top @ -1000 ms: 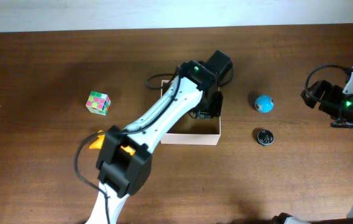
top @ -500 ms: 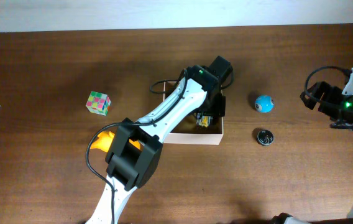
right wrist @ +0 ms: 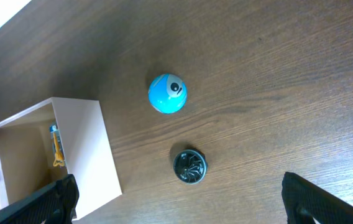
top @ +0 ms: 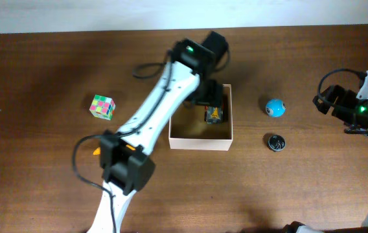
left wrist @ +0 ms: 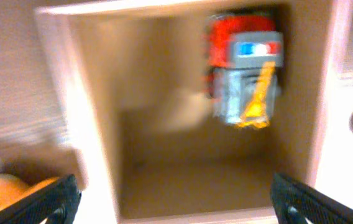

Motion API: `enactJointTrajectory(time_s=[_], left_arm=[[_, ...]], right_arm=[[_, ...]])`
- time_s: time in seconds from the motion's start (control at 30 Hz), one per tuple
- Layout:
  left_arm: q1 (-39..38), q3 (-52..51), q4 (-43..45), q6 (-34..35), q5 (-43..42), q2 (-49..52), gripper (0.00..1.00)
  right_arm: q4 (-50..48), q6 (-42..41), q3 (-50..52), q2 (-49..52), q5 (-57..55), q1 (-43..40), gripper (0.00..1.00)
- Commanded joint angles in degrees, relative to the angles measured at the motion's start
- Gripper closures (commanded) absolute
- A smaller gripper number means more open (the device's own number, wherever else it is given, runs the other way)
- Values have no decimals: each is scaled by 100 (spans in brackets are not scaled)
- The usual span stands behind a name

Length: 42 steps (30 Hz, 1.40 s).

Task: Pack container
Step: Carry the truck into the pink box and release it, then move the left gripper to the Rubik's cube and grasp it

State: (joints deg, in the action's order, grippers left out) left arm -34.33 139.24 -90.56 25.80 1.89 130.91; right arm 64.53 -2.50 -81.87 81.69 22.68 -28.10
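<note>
The left end effector (top: 208, 96) hangs with its two dark fingers spread wide and empty over the far part of the container (top: 200, 144), a square, open-topped cardboard box with low white outer walls and a matte tan interior, standing at the middle of the dark wood-grain desk (top: 41, 65). From the left wrist camera the end effector (left wrist: 176, 202) frames the container (left wrist: 89, 124) from above, the picture blurred. A small toy vehicle (top: 214, 114), red and grey with yellow-orange markings, lies on the box floor close to the right wall (left wrist: 245, 81).

At the right edge of the desk the right end effector (top: 332, 101) is held spread as well, pinching nothing, well apart from the box; its wrist camera (right wrist: 183, 202) looks down on the wood and the things on it. Between it and the box rest a glossy blue ball (top: 275, 107) (right wrist: 168, 93) and, nearer, a flat black ribbed disc (top: 275, 142) (right wrist: 190, 167). The same view catches the white side of the container (right wrist: 96, 149).

A multicoloured puzzle cube (top: 103, 107) sits well to the left of the box. A rounded orange object (top: 98, 147) shows partly from behind the left arm.
</note>
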Motion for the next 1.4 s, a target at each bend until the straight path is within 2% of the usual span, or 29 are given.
enactJointTrajectory(time_s=[0.0, 0.1, 0.27, 0.4, 0.47, 0.63, 0.8, 0.9, 1.13, 1.37], left_arm=[[470, 247, -518, -306, 1012, -564, 1], [1003, 151, -614, -789, 988, -678, 1], [2142, -4, -614, -793, 925, -616, 1], [2876, -435, -564, -1893, 627, -535, 0], [3180, -754, -479, -2149, 385, -535, 3], [3807, -1825, 96, -3032, -400, -533, 3], [3926, -2957, 1266, -4019, -341, -533, 3], [3882, -3300, 1766, -4356, -337, -533, 3], [3873, -3530, 2673, -4551, -256, -525, 2], [3882, -3700, 2927, -4719, -354, -522, 4]], right_arm=[[2, 79, -98, -94, 114, -4, 1], [2, 76, -98, -94, 114, -4, 1], [111, 76, -98, -94, 111, -4, 1], [205, 72, -98, -94, 114, -4, 1], [223, 57, -98, -92, 114, -4, 1], [280, 57, -98, -92, 114, -4, 1], [271, 57, -98, -92, 111, -4, 1], [275, 57, -98, -92, 111, -4, 1], [258, 57, -98, -87, 111, -4, 1], [232, 57, -96, -85, 111, -4, 1]])
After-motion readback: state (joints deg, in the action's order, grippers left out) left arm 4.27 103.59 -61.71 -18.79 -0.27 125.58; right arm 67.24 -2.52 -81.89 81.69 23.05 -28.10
